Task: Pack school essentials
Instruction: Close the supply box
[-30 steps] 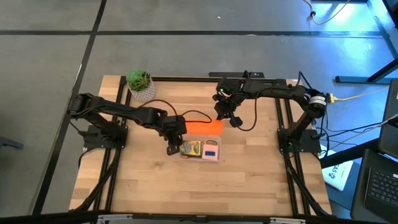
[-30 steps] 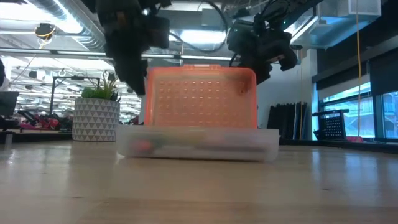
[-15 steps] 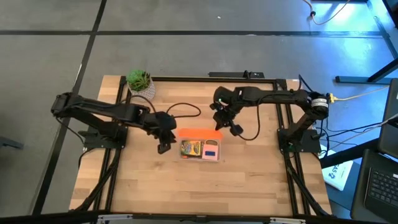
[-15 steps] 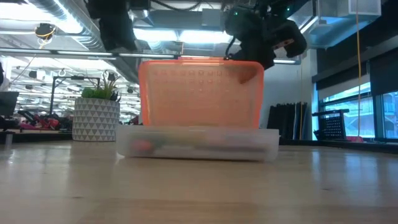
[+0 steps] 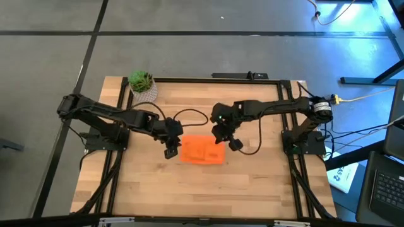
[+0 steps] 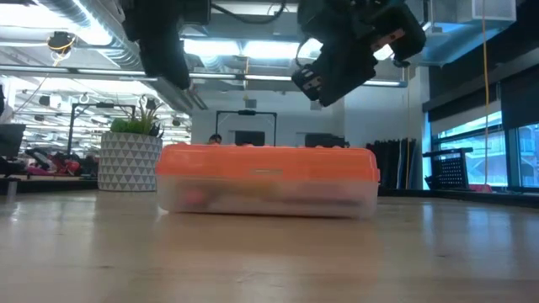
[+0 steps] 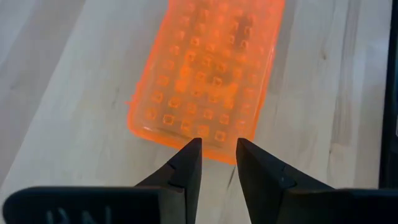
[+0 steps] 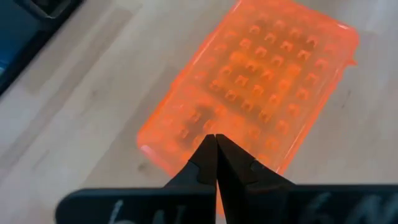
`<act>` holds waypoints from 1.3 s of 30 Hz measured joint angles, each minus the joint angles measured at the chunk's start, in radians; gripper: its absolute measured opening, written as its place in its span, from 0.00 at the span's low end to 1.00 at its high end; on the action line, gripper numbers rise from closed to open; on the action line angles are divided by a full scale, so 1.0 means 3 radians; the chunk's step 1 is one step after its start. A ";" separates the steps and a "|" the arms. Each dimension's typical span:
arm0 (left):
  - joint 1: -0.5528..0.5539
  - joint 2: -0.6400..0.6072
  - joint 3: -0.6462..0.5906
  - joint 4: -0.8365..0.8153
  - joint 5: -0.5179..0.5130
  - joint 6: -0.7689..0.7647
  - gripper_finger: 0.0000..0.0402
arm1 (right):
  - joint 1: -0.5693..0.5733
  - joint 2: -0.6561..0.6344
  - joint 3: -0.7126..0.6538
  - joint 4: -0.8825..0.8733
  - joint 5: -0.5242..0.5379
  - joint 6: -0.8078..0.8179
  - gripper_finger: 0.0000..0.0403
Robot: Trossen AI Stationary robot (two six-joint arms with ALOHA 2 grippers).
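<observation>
Now both tools, left (image 5: 169,150) and right (image 5: 226,137), flank the orange lid (image 5: 203,150).

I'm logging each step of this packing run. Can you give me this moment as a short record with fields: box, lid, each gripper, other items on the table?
box: clear box on the table, contents blurred
lid: orange lid down flat on the box
left gripper: left gripper slightly open, empty, just off one short end of the lid
right gripper: right gripper shut, empty, over the other end of the lid
other items: potted plant at the back left corner
</observation>
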 joint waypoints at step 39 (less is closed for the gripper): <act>-0.0248 0.1072 0.0013 0.0558 -0.0032 0.0527 0.21 | 0.0314 0.0643 0.0010 0.0165 0.0449 0.1014 0.01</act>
